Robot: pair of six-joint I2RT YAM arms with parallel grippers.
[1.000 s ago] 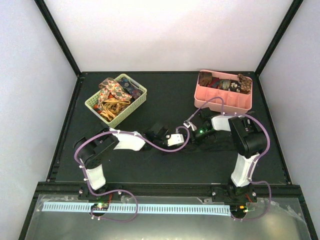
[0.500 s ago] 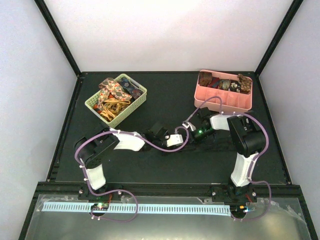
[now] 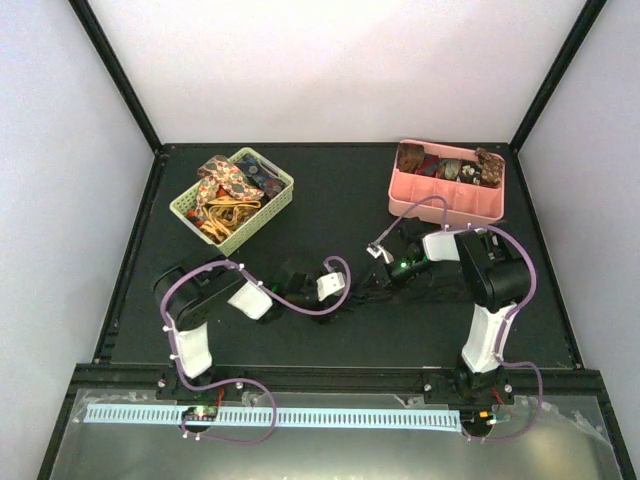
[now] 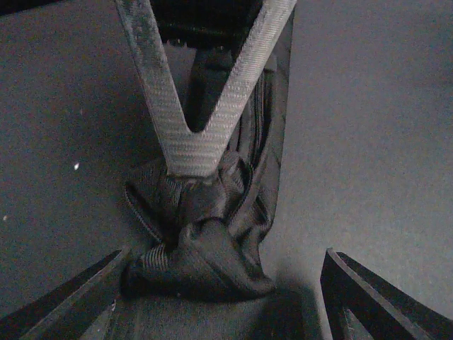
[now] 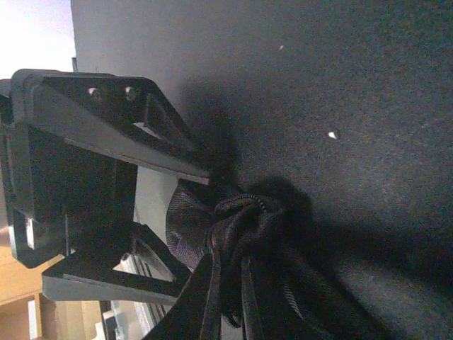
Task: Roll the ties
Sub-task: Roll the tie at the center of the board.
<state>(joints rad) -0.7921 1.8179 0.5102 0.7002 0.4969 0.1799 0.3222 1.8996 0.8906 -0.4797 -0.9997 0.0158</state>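
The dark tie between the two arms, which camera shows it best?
Left wrist: the tie fills the middle, folds sharp, its top pinched by the right gripper. Right wrist shows it bunched, in shadow. From the top it hardly shows against the black table.

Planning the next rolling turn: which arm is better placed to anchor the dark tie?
Right. The right fingers are pinched shut on the dark tie; the left fingers stand open on either side, gripping nothing.
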